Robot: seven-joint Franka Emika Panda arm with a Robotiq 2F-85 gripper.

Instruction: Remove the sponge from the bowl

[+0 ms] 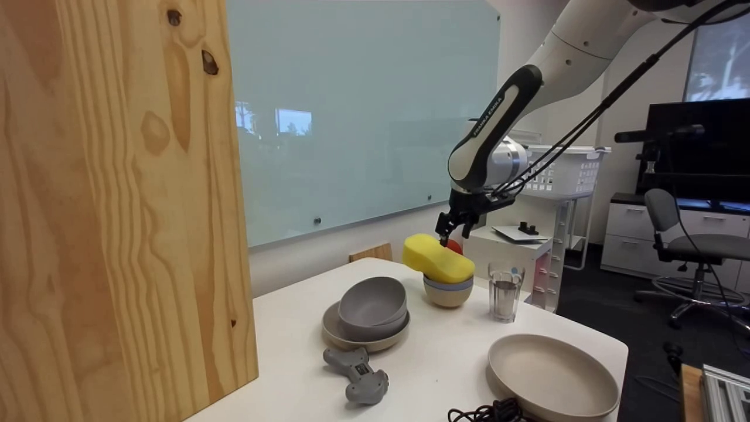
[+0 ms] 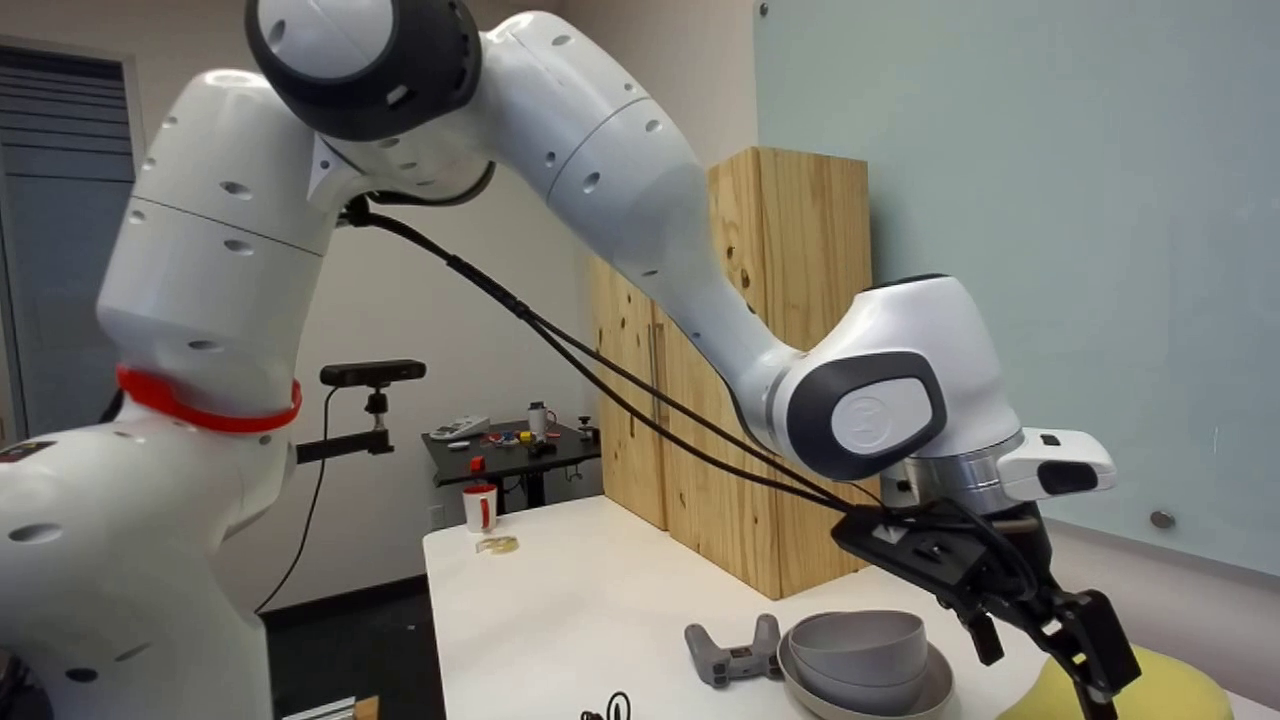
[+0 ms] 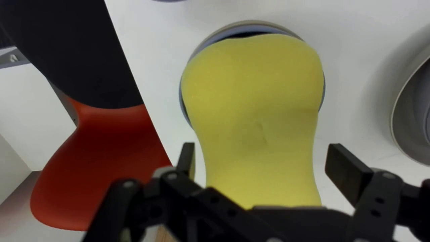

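The bright yellow sponge [image 1: 436,258] lies tilted on top of the small bowl [image 1: 448,296], with one end raised and jutting past the rim. In the wrist view the sponge [image 3: 255,117] covers most of the bowl; a strip of its lavender rim [image 3: 231,32] shows. Part of the sponge [image 2: 1170,690] shows at the bottom edge in an exterior view, where the bowl is out of view. My gripper [image 3: 262,158] is open, its fingers on either side of the sponge's narrow middle with gaps at both sides. The gripper [image 1: 455,234] points down just over the sponge.
Stacked grey bowls [image 1: 375,308] in a shallow dish and a grey game controller [image 1: 358,375] are nearby. A clear glass [image 1: 505,296] stands beside the small bowl. A large beige bowl [image 1: 554,375] and black cable [image 1: 492,412] are nearer the front. A glass board [image 1: 369,117] is behind.
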